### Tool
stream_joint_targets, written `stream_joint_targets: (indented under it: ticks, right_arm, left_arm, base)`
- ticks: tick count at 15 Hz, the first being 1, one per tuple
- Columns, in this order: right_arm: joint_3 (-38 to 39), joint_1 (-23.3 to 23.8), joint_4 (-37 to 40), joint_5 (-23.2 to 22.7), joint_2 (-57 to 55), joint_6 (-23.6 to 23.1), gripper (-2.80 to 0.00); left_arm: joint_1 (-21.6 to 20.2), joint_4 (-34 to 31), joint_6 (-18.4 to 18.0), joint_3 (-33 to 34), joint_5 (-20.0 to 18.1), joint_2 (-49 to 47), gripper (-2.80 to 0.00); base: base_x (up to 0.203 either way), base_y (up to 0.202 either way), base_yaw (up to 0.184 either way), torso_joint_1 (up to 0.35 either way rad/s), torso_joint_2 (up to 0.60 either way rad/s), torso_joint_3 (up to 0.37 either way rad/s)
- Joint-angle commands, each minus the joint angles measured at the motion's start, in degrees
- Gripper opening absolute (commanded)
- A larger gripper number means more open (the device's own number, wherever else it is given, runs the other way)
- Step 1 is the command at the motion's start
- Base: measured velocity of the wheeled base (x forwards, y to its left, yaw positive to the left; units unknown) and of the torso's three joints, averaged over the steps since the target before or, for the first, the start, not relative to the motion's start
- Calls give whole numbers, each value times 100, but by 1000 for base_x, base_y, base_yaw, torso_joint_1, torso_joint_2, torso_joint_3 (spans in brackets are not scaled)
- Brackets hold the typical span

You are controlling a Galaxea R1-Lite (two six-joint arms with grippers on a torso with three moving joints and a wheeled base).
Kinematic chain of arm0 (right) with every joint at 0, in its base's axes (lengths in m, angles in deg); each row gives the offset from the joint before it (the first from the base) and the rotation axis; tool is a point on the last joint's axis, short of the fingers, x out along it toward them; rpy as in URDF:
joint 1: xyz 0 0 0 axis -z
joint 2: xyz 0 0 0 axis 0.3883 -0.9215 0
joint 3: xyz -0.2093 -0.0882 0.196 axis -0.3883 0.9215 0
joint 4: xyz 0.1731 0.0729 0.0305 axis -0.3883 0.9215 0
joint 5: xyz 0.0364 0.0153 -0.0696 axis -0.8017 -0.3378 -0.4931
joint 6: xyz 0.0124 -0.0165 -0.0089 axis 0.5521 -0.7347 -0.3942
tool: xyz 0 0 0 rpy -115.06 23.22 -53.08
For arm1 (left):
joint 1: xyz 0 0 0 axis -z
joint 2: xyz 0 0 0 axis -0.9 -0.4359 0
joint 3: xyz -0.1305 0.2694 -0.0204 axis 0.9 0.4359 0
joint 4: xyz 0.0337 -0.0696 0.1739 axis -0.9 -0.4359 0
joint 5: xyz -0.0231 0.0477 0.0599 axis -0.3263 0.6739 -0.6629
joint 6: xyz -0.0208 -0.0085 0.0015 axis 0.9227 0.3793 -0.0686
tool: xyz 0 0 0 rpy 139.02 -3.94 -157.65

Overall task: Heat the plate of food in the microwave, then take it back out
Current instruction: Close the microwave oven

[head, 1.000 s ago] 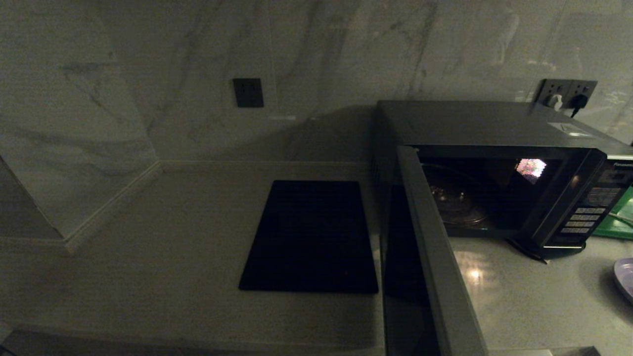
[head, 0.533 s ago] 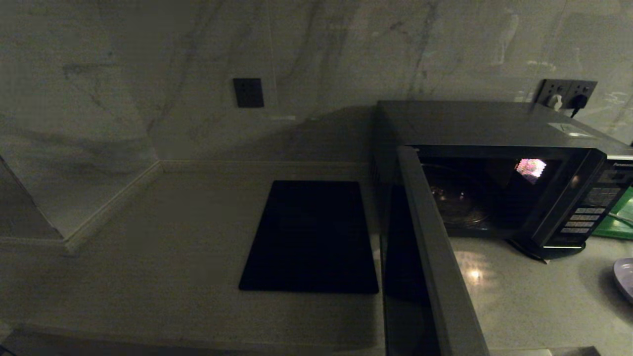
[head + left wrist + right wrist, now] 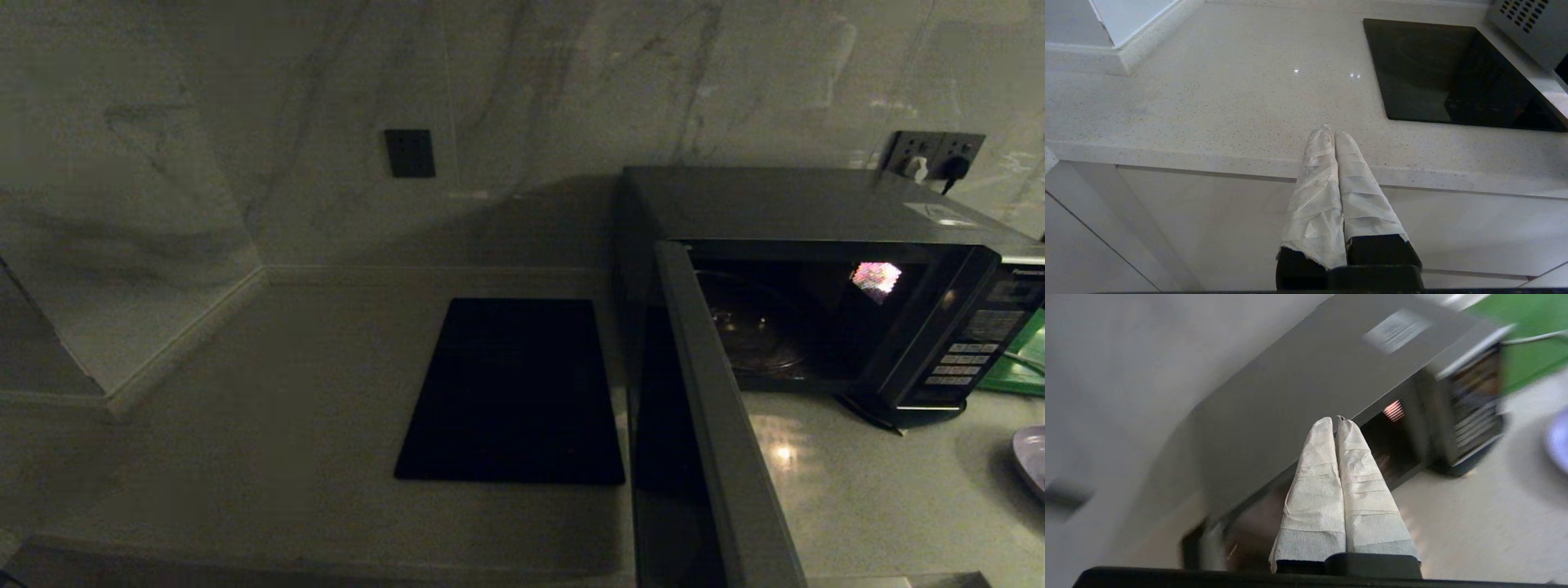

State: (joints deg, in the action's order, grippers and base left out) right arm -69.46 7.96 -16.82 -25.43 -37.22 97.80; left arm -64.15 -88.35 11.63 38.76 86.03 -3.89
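Note:
The dark grey microwave (image 3: 816, 204) stands at the right of the counter. Its door (image 3: 710, 425) is swung wide open toward me, and the glass turntable (image 3: 755, 327) inside is bare. Only a sliver of the lilac plate (image 3: 1033, 457) shows at the right edge of the head view; its food is out of view. In the right wrist view the plate (image 3: 1559, 441) is a blur. My right gripper (image 3: 1333, 420) is shut and empty, in the air facing the microwave (image 3: 1290, 396). By the counter's front edge, my left gripper (image 3: 1331, 132) is shut and empty. Neither arm shows in the head view.
A flat black cooktop (image 3: 514, 392) lies in the counter left of the microwave's open door. A green board (image 3: 1020, 359) sits right of the button panel (image 3: 971, 351). Wall sockets (image 3: 935, 155) with a plug are behind. A raised ledge (image 3: 163, 351) bounds the counter's left side.
Nothing in the head view has moved; only the shading on the left wall shifts slightly.

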Motion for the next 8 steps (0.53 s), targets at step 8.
stream_joint_targets:
  ticks: [8]
  right_arm:
    - [-1658, -2749, 1451, -28, -856, 54, -280]
  left_arm:
    - [-1, 2, 5, 0, 3, -2, -280]
  base:
    - [0, 0, 0, 0, 0, 0]
